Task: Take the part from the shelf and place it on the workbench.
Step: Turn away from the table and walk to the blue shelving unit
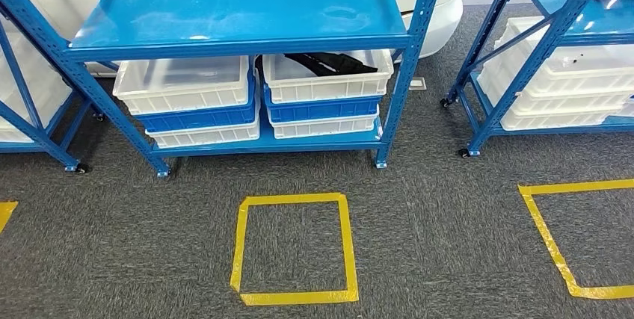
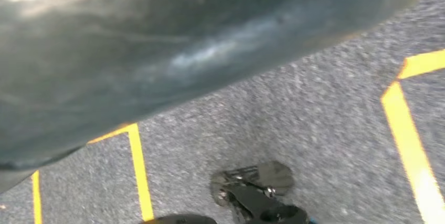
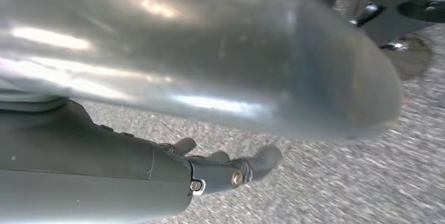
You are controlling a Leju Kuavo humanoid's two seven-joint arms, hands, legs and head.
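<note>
two arms hang down by the floor, since nothing is picked yet; the right hand (image 3: 231, 174) holds nothing, fingers loosely spread; i cannot tell the left hand's fingers; the black part (image 1: 329, 63) lies in a white bin (image 1: 327, 80) under the blue shelf (image 1: 239, 13).

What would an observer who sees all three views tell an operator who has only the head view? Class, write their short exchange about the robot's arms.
Operator: I see the shelf and a black part in a white bin, but no arms. Where is the right hand?
Observer: The right hand hangs low over the grey carpet.
Operator: Is it holding anything?
Observer: No, its fingers are stretched out with nothing in them.
Operator: What does the left wrist view give?
Observer: It looks down at carpet crossed by yellow tape.
</note>
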